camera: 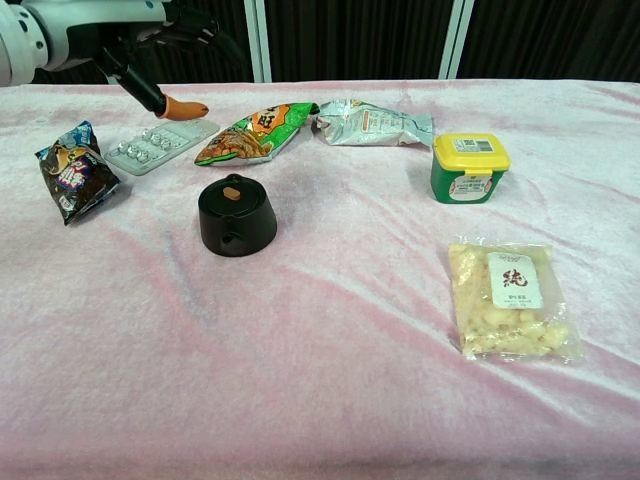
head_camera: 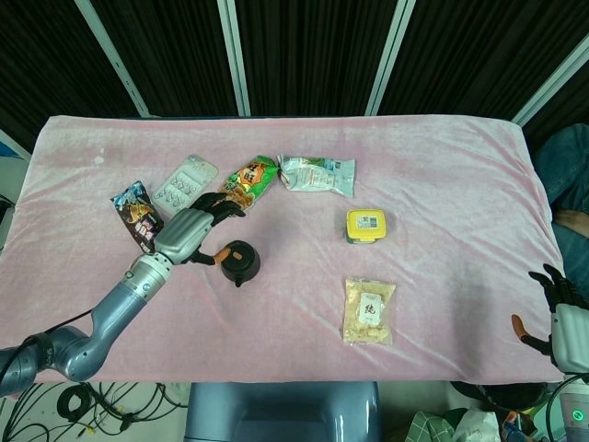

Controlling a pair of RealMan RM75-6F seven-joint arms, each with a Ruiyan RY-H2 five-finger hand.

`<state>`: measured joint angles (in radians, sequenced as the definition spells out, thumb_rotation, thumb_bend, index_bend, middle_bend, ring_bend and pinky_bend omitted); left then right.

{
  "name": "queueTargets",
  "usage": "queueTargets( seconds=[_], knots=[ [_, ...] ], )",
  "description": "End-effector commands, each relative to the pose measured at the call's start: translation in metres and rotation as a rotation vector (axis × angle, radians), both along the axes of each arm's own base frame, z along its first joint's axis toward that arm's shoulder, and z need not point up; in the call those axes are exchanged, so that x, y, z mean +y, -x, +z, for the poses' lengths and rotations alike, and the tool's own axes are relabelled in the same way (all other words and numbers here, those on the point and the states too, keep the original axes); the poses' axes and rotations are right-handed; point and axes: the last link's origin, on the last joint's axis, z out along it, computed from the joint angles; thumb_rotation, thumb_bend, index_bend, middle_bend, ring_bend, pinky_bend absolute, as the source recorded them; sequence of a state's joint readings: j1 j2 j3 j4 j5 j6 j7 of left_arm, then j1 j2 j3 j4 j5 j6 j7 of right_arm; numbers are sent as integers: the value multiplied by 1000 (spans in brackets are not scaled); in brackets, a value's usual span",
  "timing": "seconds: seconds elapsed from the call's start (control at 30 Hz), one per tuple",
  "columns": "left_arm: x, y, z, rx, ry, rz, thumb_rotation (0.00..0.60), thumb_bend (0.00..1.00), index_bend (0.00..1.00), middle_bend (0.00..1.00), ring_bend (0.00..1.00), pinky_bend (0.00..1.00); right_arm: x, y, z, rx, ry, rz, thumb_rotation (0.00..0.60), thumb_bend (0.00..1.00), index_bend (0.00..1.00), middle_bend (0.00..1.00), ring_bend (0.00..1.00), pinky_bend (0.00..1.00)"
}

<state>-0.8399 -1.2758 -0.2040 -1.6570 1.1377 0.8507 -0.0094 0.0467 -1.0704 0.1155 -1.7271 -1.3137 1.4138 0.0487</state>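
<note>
The left hand (head_camera: 191, 230) hovers over the pink velvet-covered bench (head_camera: 442, 175), released, its dark fingers (head_camera: 225, 204) spread and holding nothing. In the chest view only part of this hand (camera: 150, 40) shows at the top left, an orange-tipped finger pointing down toward the bench.

The small black round teapot with a tan knob on its lid (head_camera: 238, 261) stands just beside the left hand, on its thumb side and slightly nearer the robot; the orange fingertip comes close to the pot, though whether it touches cannot be told. In the chest view the teapot (camera: 236, 215) sits upright with its short spout toward the robot, so its spout-to-back axis runs from near edge to far edge.

Beyond the fingers lies a green and orange snack bag (head_camera: 250, 176), its long axis slanting away to the right. On the other side of the hand lie a clear blister tray of foil-wrapped pieces (head_camera: 184, 182) and a dark blue snack packet (head_camera: 136, 215). Further right of the hand are a silver-green foil pouch (head_camera: 317, 174), a green tub with a yellow lid (head_camera: 366, 226) and a clear bag of pale pieces with a white label bearing one Chinese character (head_camera: 369, 311). The other print is too small to read.

The right hand (head_camera: 561, 318) hangs off the bench's right edge, well apart from everything, fingers apart and empty.
</note>
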Motion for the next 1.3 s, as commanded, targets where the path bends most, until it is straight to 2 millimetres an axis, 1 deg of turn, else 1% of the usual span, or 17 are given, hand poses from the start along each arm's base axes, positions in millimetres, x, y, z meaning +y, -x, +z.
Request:
queueTargets(
  seconds=[0.03, 0.23, 0.33, 0.43, 0.53, 0.83, 1.0, 1.3],
  knots=[
    [5, 12, -13, 55, 8, 20, 600, 310, 269, 159, 0, 0, 0, 0, 1, -2, 4, -2, 600, 256, 203, 83, 126, 212],
    [7, 28, -34, 186, 20, -3, 600, 297, 320, 159, 0, 0, 0, 1, 1, -2, 3, -1, 600, 255, 203, 83, 126, 212],
    [7, 31, -43, 236, 13, -27, 600, 297, 350, 159, 0, 0, 0, 1, 1, -2, 3, -1, 600, 256, 203, 83, 126, 212],
    [7, 32, -51, 250, 10, -33, 600, 298, 377, 160, 0, 0, 0, 1, 1, -3, 4, -1, 600, 256, 202, 83, 126, 212],
    [6, 31, -58, 240, 10, -29, 600, 301, 397, 161, 0, 0, 1, 0, 1, 2, -2, 1, 600, 256, 203, 83, 126, 211],
    [4, 23, -72, 238, 13, -60, 600, 306, 434, 170, 0, 0, 0, 1, 1, 3, 1, 1, 600, 257, 203, 83, 126, 211],
    [7, 18, -80, 226, 2, -59, 600, 311, 444, 174, 0, 0, 0, 1, 1, 1, 2, 1, 600, 258, 203, 83, 126, 211],
    [9, 13, -88, 227, -6, -62, 600, 351, 459, 176, 0, 0, 0, 1, 2, 1, 2, 1, 600, 259, 203, 83, 126, 212]
  ],
)
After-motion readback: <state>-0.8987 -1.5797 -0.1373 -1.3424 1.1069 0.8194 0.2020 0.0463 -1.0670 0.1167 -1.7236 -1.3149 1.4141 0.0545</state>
